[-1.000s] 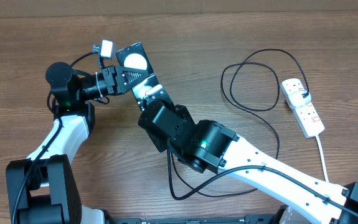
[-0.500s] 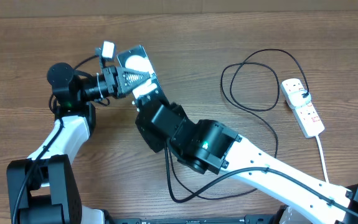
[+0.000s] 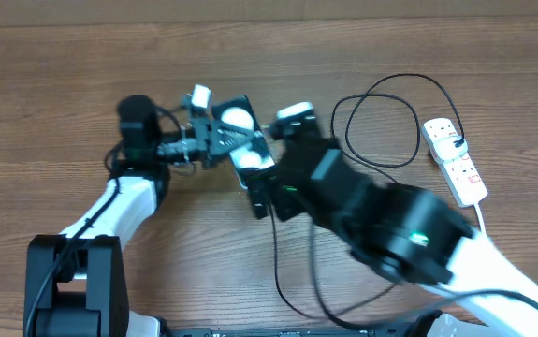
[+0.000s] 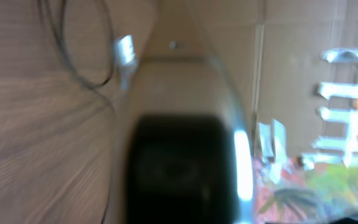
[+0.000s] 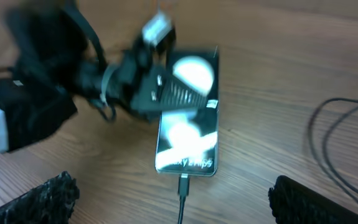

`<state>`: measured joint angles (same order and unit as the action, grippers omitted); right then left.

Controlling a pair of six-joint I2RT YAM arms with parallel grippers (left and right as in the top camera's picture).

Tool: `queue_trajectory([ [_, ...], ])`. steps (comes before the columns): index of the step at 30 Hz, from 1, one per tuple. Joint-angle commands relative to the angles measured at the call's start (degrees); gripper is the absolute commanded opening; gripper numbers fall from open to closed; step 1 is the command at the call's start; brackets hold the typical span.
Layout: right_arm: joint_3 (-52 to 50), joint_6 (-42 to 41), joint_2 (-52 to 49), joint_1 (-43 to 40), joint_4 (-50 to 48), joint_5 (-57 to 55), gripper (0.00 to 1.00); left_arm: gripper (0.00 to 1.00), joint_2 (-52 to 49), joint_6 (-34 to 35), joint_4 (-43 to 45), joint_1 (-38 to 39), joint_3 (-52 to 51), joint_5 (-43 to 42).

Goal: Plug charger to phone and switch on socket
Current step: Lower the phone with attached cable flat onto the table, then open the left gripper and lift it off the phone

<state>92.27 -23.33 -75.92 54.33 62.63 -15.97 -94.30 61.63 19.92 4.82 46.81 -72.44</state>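
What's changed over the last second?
The right gripper opened, releasing the charger plugged into the phone, and pulled back to the right. The left gripper shifted the phone rightward. Unchanged: left gripper shut on the phone, socket in place.

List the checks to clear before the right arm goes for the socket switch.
1. Charger connector in the phone: ok, it looks seated at the phone's lower edge.
2. Right fingers free: ok, spread wide, holding nothing.
3. Left fingers gripping the phone: ok, shut on its far end.
4. Socket switch position: cannot tell, too small in the overhead view.
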Motion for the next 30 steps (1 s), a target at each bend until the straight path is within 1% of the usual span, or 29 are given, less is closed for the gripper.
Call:
queue_trajectory([
  [1,1.57,-0.94,2.99,-1.31,1.62,-0.68,1.0,0.04,-1.31,-15.82,-8.28,2.75,0.17,8.7],
  [2,1.57,-0.94,3.65,-1.7,2.34,-0.68,1.0,0.04,-1.53,-18.25,-11.85,3.5,0.2,11.61],
  [5,1.57,-0.92,4.9,-2.34,3.89,-0.68,1.0,0.04,-1.97,-24.68,-18.34,5.16,0.2,18.25],
  [10,1.57,-0.92,5.2,-2.34,5.68,-0.68,1.0,0.06,-2.75,-37.11,-25.49,5.86,0.24,28.26],
  [11,1.57,-0.92,5.2,-2.34,5.92,-0.68,1.0,0.06,-3.08,-38.88,-25.75,5.86,0.24,28.52],
  [13,1.57,-0.9,5.2,-2.34,6.36,-0.68,1.0,0.07,-4.31,-42.4,-25.44,5.86,0.24,28.0],
  [17,1.57,-0.9,5.2,-2.34,7.19,-0.68,1.0,0.09,-7.54,-45.88,-23.19,5.86,0.28,25.68],
  [19,1.57,-0.9,5.2,-2.34,7.43,-0.7,1.0,0.11,-9.92,-46.42,-21.84,5.86,0.5,23.67],
  [20,1.57,-0.9,5.2,-2.34,7.5,-0.68,1.0,0.11,-11.19,-46.45,-21.35,5.81,0.72,22.51],
  [24,1.57,-0.87,5.2,-2.34,7.69,-0.68,1.0,0.11,-16.57,-47.69,-21.05,5.66,2.99,14.91],
  [26,1.57,-0.72,5.2,-2.34,8.0,-0.79,1.0,0.13,-18.86,-48.41,-21.22,5.64,4.66,11.13],
  [30,1.57,-0.68,5.2,-2.34,9.07,-1.57,1.0,0.21,-21.86,-48.24,-23.19,5.66,7.48,10.93],
])
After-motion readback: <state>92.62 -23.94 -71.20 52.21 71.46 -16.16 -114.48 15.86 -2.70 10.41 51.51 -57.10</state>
